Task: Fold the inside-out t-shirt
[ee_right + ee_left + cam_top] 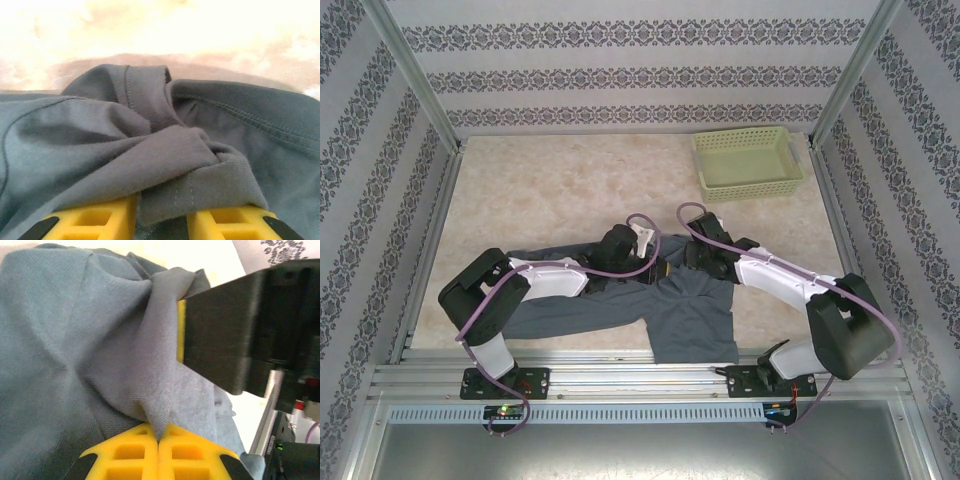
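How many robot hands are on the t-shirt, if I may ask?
2: the left hand pinches a t-shirt fold; the right hand, beside it, straddles another.

Robot lab test booth, aluminium frame [640,378], patterned wallpaper panels [620,80], marbled tabletop [570,180]

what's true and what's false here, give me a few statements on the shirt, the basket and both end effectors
1. The left end effector is shut on a fold of the t-shirt. True.
2. The basket sits on the t-shirt. False: it stands apart from it, at the far right of the table.
3. The right end effector has its fingers pressed together. False: they stand apart, with bunched cloth between them.
4. The t-shirt lies at the table's near edge. True.
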